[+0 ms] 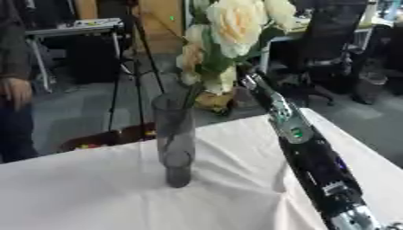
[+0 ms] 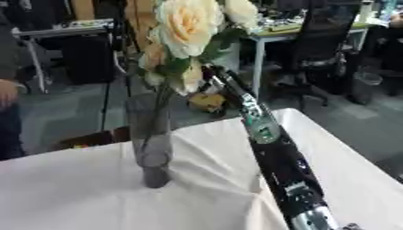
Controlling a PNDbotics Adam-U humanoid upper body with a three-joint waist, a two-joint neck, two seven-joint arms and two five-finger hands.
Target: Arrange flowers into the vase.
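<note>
- My right arm [image 1: 315, 157] rises from the lower right toward the upper middle of the frame.
- My right hand [image 1: 245, 77] is at the right edge of the flowers [image 1: 228, 27]; I cannot tell whether it grips them.
- The flowers fill the top centre, their stems dropping into the vase [image 1: 175, 139].
- The vase stands upright at centre on the white tablecloth [image 1: 94, 193].

floor [image 1: 78, 108]: grey | office chair [image 1: 334, 49]: black | tripod [image 1: 130, 67] | desk [image 1: 75, 28]

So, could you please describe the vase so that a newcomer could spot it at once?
Start at the table with the white cloth. Near its far edge stands the vase, just left of the robot's black right arm. It is a tall, narrow, smoky see-through cylinder beneath the cream flowers.
</note>
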